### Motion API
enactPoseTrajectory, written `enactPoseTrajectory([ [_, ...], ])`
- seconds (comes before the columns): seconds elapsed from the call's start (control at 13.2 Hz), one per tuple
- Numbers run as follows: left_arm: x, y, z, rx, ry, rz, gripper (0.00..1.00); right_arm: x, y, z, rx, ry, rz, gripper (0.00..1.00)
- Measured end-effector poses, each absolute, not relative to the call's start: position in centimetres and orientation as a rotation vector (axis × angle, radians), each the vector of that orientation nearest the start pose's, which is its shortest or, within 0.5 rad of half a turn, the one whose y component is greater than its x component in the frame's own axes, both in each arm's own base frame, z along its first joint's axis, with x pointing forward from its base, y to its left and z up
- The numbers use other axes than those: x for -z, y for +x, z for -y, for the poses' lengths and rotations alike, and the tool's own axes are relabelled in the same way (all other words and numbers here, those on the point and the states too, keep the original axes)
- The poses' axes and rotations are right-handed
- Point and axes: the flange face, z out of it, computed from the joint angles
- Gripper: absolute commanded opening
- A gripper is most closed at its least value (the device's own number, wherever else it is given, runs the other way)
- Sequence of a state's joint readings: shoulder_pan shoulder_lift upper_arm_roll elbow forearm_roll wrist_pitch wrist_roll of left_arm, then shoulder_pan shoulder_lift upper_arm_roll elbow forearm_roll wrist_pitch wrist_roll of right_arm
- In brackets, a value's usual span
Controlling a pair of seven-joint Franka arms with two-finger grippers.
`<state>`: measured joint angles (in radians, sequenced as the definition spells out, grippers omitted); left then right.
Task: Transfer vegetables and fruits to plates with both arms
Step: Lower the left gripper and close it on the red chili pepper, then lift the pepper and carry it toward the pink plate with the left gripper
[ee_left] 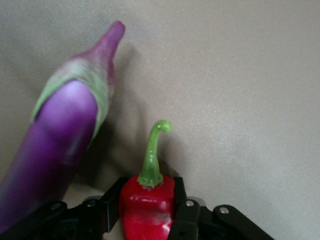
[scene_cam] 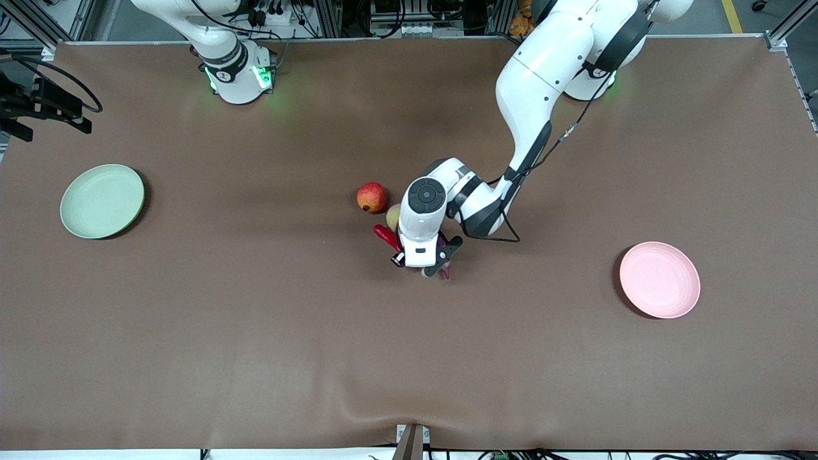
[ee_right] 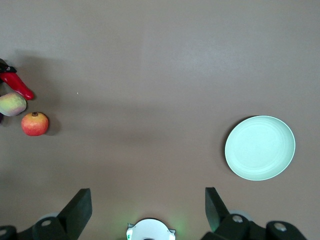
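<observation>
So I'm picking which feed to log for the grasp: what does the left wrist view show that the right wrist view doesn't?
Only the left wrist view shows the purple eggplant lying beside the pepper, the pepper's green stem, and the left gripper with a finger at each side of the pepper. Only the right wrist view shows the green plate, the pomegranate, the peach and the right gripper, open above bare table. Both show the red chili pepper and the brown table.
</observation>
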<state>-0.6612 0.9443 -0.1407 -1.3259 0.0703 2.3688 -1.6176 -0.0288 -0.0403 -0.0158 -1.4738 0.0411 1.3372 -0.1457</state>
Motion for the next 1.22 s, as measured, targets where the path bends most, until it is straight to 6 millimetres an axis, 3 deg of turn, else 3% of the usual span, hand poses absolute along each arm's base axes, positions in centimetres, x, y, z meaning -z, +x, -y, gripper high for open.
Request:
enactPoseTrajectory([
  [0.3,-19.4,55.0,52.3,-0.002,-3.011,1.343,0.27,-66.8,51.8,2.1,-0.149,-3.083,0.160,1.00],
  [0.46,-22.3,56.3,52.0,0.031,-3.036,1.383,0.28,-66.7,51.9,1.8,-0.151,-3.083,0.167,1.00],
  [0.61,-26.6,58.0,50.8,0.063,-3.057,1.452,0.28,-66.6,52.0,1.7,-0.149,-3.083,0.171,1.00],
  [0.76,-32.8,59.9,49.4,0.116,-3.098,1.547,0.28,-66.5,52.1,1.7,-0.151,-3.083,0.171,1.00],
  [0.91,-41.1,61.9,46.3,0.195,-3.134,1.684,0.28,-66.5,52.1,1.7,-0.149,-3.083,0.172,1.00],
  [1.06,-49.3,63.7,41.5,0.302,-3.132,1.848,0.28,-66.4,52.2,1.6,-0.152,-3.083,0.173,1.00],
  [1.22,-56.2,65.1,35.5,0.429,-3.087,2.016,0.29,-65.7,52.6,1.6,-0.171,-3.081,0.175,1.00],
])
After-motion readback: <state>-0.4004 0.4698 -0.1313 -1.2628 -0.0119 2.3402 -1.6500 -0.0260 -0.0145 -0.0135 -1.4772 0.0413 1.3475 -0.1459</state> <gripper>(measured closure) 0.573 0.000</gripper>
